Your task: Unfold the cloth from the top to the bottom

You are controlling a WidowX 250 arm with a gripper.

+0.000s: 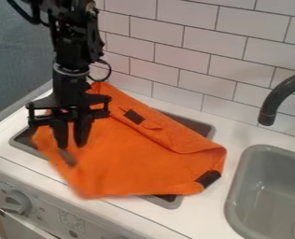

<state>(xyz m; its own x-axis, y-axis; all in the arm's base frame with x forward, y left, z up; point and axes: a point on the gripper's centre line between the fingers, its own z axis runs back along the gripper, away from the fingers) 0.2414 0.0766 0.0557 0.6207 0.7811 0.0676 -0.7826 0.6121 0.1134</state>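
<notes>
The black gripper (73, 145) hangs at the left over the orange cloth (134, 163), pointing down. Its two fingers stand apart, with orange cloth visible between and behind them. The cloth lies spread over the dark recessed area on the counter's left side. Its upper right part is folded over in a long diagonal band, with a dark patch (134, 116) on it and another dark patch (208, 179) at the right corner. Along its lower left, the cloth's edge is blurred, and a greyish patch (68, 157) shows just below the fingers.
The grey rim of the recessed area (170, 202) shows beneath the cloth. To the right are a grey sink (268, 186) and a dark curved faucet (279, 99). White tiles (187, 42) rise behind the counter. A knob (14, 201) is on the front panel.
</notes>
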